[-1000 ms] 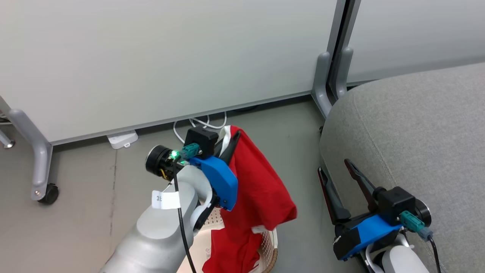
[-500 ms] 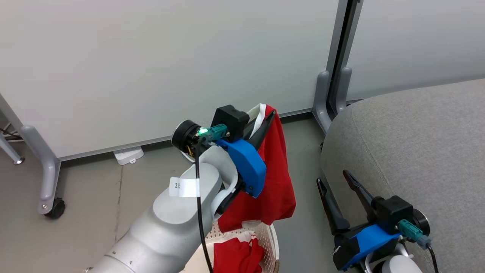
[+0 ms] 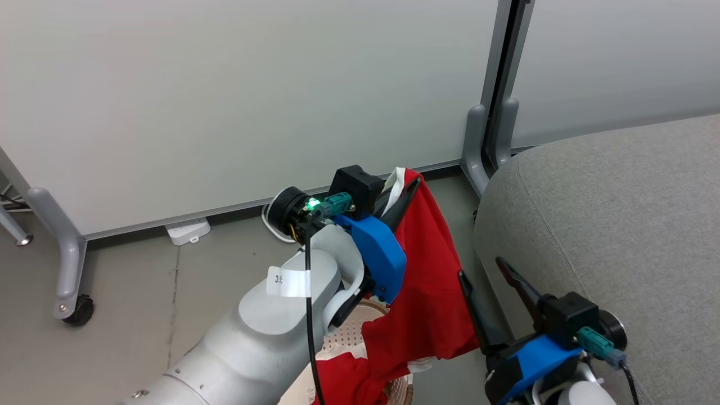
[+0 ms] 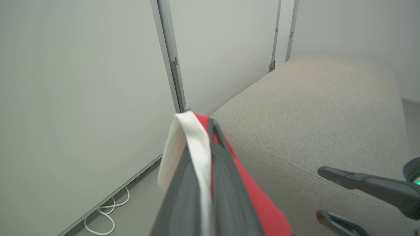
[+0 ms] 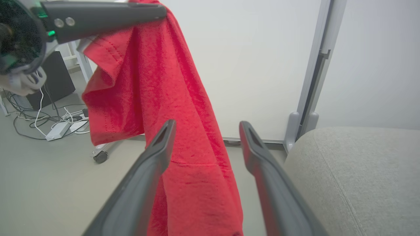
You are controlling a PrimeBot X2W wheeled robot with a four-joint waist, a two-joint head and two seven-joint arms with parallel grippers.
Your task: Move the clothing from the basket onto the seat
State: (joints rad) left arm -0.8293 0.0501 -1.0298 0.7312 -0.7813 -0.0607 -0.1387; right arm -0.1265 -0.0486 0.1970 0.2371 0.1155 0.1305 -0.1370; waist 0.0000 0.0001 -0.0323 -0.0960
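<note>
The left gripper was closed on the white-trimmed edge of a soft bright red jersey-like garment, holding it up in the air. The cloth hung down from the pinched fingers, its lower end trailing into the oval cream plastic laundry basket with perforated walls on the grey floor. More red fabric lay bunched inside that basket. The large grey fabric-upholstered couch seat stood just to the right of the hanging garment, with nothing red on the part in view. The right gripper was spread wide and empty, low beside the seat's front edge, its fingers pointing toward the draped cloth. Behind everything stood a pale partition panel, with a white cable coiled at its foot.
</note>
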